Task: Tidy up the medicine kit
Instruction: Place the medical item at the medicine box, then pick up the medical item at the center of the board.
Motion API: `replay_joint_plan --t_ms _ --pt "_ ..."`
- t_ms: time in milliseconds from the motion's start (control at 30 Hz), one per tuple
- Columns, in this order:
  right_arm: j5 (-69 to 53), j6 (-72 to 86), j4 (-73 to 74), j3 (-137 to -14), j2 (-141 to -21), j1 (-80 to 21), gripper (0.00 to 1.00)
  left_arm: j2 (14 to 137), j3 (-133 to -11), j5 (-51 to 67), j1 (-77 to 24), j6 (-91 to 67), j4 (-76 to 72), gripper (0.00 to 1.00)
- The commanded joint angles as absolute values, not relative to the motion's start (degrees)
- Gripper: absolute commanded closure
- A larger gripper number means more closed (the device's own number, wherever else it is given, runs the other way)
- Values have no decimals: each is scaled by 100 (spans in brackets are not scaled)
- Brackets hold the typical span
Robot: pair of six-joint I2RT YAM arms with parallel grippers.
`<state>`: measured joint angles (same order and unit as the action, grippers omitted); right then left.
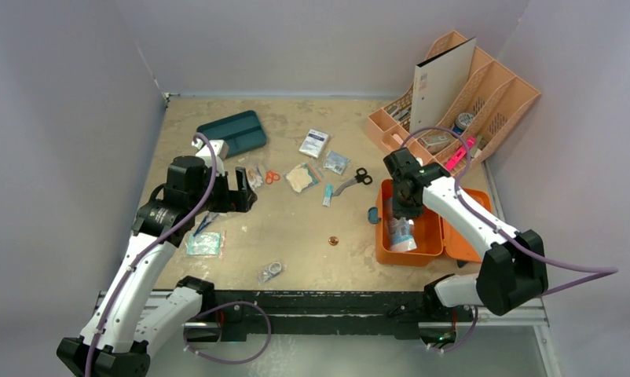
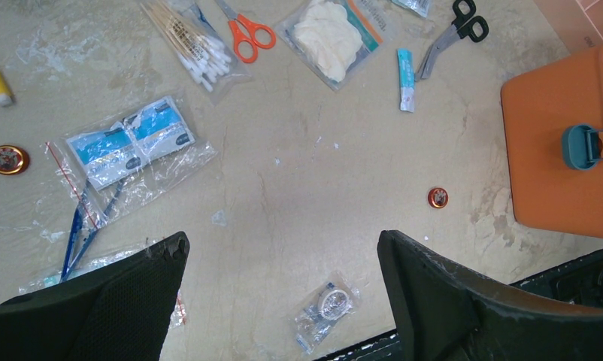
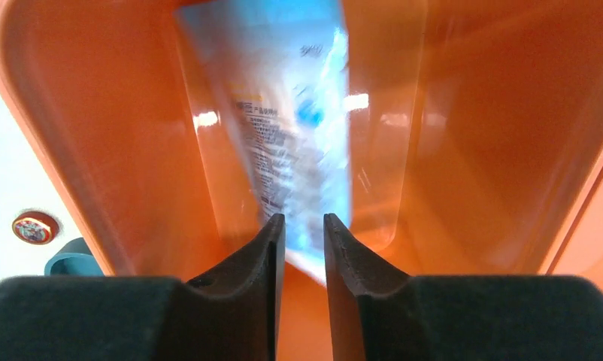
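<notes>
On the right side of the table (image 1: 296, 236), the right gripper (image 1: 401, 218) hangs over the open medicine kit (image 1: 436, 234).
From above, a white-and-blue packet (image 1: 402, 236) stands in the kit, and the left gripper (image 1: 245, 193) hovers well apart. At the left wrist, the jaws are spread wide and hold nothing. At the right wrist, the jaws are parted by a narrow slit at the blurred packet's lower corner; whether they grip it, I cannot tell.

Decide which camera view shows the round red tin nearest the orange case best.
Left wrist: the tin is sharp and unobstructed. Top external shows only a speck; right wrist catches it blurred at the left edge.
</notes>
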<state>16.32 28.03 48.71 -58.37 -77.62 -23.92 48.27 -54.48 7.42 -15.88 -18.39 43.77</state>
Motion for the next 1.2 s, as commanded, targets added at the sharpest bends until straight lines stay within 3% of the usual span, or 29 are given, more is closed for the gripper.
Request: replay_joint_plan --t_ms 0,400,667,1033,1167 --pt "1652 2883 5021 -6099 -7655 -2364 67 4859 -5419 800 -1583 -1775 4165 5" --pt "1087 2693 5729 -6899 -6694 -2364 37 5406 -5496 880 -1589 -1838 4150 7" --pt "58 2514 5437 -7072 -6050 -2364 3 7276 -6450 1618 -1590 -1727 4390 13" --pt "-773 2636 5171 -7049 -5726 -2365 1 9665 -8089 2052 -1617 -1571 3776 24" --pt "-923 2646 5103 -7042 -5641 -2364 1 10529 -8857 2222 -1617 -1360 3772 32"
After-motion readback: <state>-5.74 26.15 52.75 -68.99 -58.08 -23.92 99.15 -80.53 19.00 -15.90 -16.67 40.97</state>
